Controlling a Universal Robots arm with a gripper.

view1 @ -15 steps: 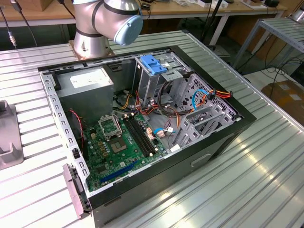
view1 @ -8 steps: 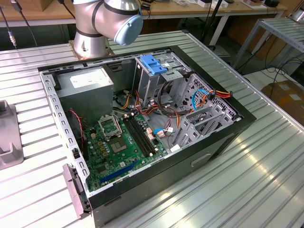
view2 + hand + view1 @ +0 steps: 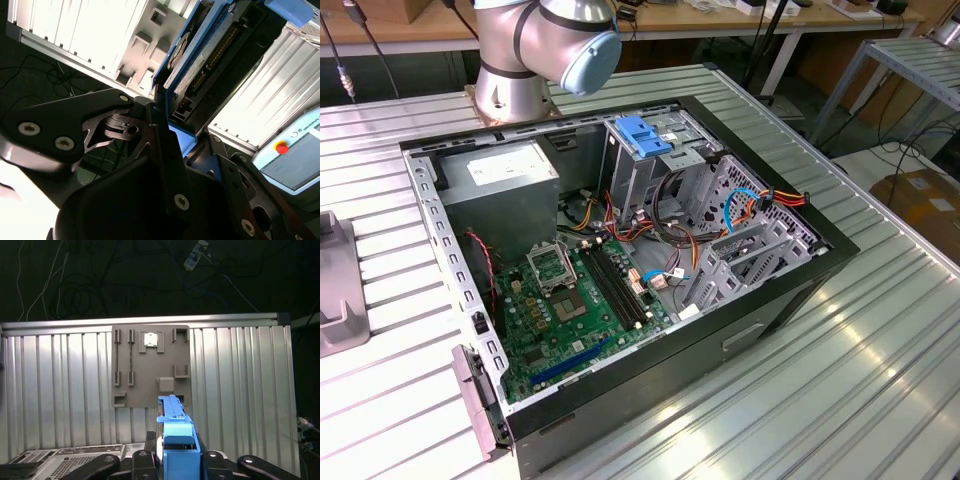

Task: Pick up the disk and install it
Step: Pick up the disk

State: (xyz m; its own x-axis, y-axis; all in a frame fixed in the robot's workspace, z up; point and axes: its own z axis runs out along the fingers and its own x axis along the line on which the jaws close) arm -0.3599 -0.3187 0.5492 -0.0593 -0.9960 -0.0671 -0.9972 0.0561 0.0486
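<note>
In both wrist views my gripper (image 3: 175,462) (image 3: 167,120) is shut on the disk (image 3: 175,432), held edge-on above the ribbed metal table. One bright blue side rail faces the first wrist view. The second wrist view shows the disk's (image 3: 200,57) grey body, circuit-board side and connector pins between blue rails, standing out past the black fingers (image 3: 155,117). The open computer case (image 3: 790,300) lies on its side in the exterior view, with a metal drive cage (image 3: 640,175) at its far end.
A grey slotted holder plate (image 3: 150,365) lies on the table below the disk; it also sits at the exterior view's left (image 3: 335,290). A ribbed blue tab (image 3: 645,135) tops the drive cage. Power-supply box (image 3: 505,185), loose cables (image 3: 720,215) and motherboard (image 3: 575,310) fill the case.
</note>
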